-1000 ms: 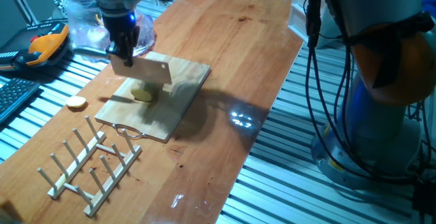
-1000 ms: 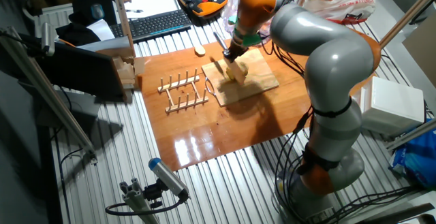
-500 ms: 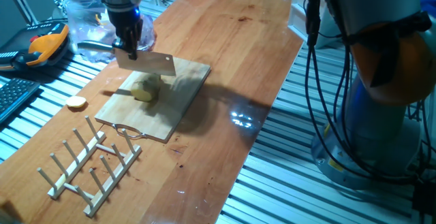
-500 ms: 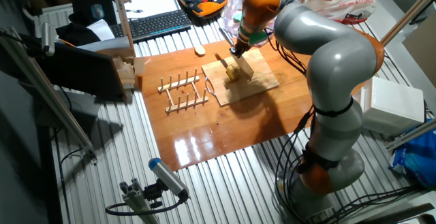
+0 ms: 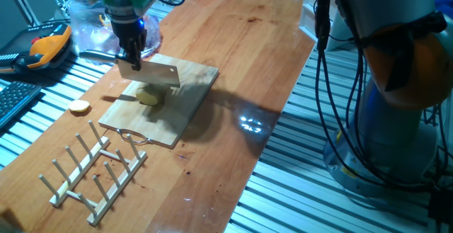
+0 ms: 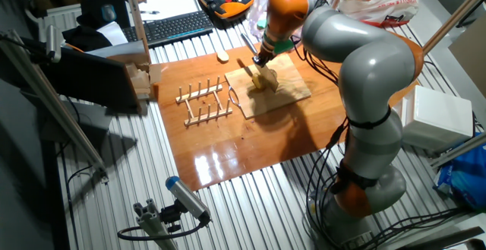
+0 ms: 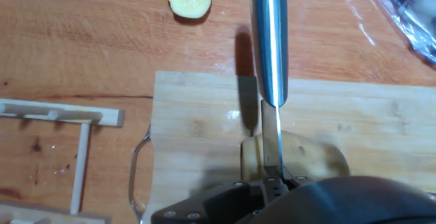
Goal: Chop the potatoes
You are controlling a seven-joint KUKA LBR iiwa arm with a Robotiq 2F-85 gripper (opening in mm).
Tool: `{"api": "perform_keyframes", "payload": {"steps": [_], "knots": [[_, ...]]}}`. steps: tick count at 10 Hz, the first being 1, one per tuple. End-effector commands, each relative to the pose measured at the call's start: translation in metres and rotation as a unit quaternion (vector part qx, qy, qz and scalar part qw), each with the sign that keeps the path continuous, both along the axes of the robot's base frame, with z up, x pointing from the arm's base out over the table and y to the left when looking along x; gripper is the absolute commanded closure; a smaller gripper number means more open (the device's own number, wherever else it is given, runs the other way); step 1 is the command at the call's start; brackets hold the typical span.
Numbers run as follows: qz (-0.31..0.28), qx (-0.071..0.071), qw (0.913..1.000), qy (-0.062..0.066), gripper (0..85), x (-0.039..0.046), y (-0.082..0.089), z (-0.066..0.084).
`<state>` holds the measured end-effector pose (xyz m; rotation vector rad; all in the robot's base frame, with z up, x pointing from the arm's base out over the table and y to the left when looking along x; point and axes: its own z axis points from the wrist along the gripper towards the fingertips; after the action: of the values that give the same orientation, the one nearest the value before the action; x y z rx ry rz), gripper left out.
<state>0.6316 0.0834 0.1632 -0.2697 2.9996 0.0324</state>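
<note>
The pale yellow-tan potato lies on the wooden cutting board. My gripper is shut on the top of the blade of a cleaver, beside the handle; the blade is level and rests at the potato's top. In the other fixed view, the gripper stands over the potato. In the hand view, the cleaver runs straight across the potato, with part of the potato on each side of the blade. How deep the blade sits cannot be told.
A small orange-yellow slice lies on the table left of the board. A wooden dish rack stands in front. A clear plastic bag and an orange pendant lie behind the board.
The cleaver was down near the potato, rose half a second ago, and has come down again onto the potato. The potato has stayed in place.
</note>
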Motion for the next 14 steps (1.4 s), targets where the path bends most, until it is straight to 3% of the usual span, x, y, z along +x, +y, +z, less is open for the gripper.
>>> {"api": "perform_keyframes", "payload": {"steps": [1,6,14], "knots": [[0.001,0.000,1.0000,-0.002,85.0,0.0004,0.001,-0.002],[-0.009,-0.018,0.9996,-0.020,85.0,-0.0047,0.009,-0.010],[-0.008,-0.027,0.9993,-0.022,85.0,-0.0050,0.007,-0.013]]}}
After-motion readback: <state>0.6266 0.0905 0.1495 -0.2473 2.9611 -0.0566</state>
